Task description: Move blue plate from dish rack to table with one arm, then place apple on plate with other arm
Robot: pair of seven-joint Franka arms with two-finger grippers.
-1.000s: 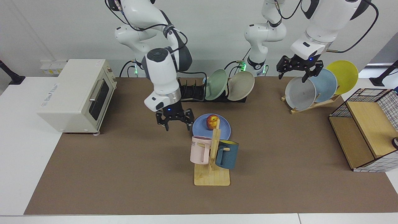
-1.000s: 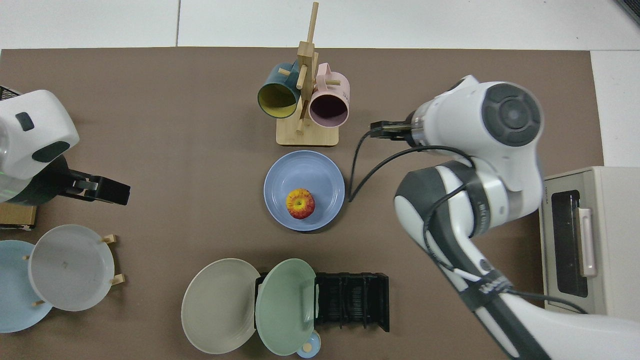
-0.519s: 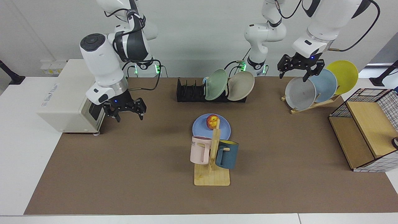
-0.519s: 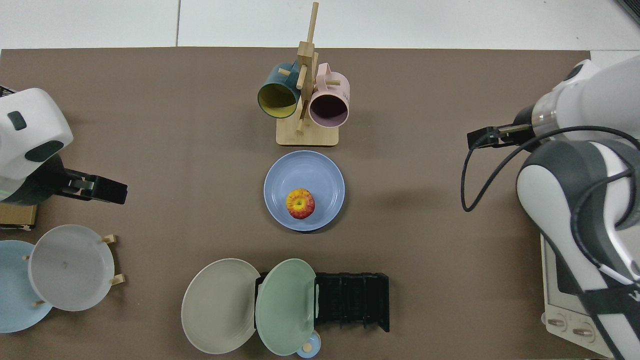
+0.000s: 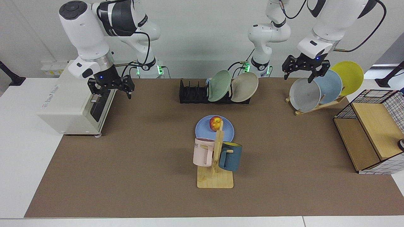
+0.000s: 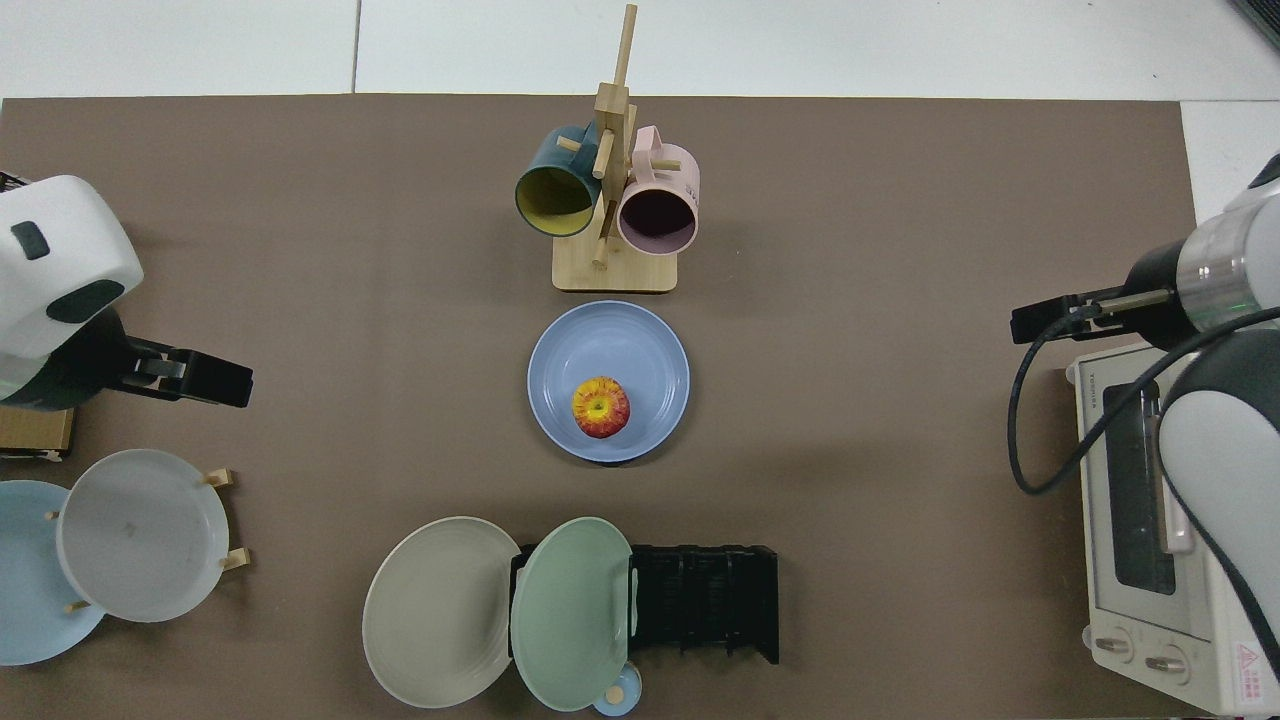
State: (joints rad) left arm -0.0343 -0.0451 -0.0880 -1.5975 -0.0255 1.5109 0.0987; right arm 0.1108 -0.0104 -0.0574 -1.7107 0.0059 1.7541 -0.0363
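At desk centre: blue plate [image 5: 214,130] lying flat on the brown mat of the desk [image 5: 132,164], apple [image 5: 215,123] resting in it. Just in front, a wooden mug stand [image 5: 215,164] with pink and teal mugs. Dish rack [image 5: 202,93], behind, holds a green and a beige plate. Right pincer [image 5: 111,89]: empty, fingers spread, raised beside the toaster oven [image 5: 75,97]. Left pincer [image 5: 303,70]: empty, fingers spread, raised in front of the grey plate [image 5: 304,94] on the wooden plate rack.

Toaster oven [image 5: 74,97], mug stand [image 5: 215,164], wire-sided wooden box [image 5: 372,132].
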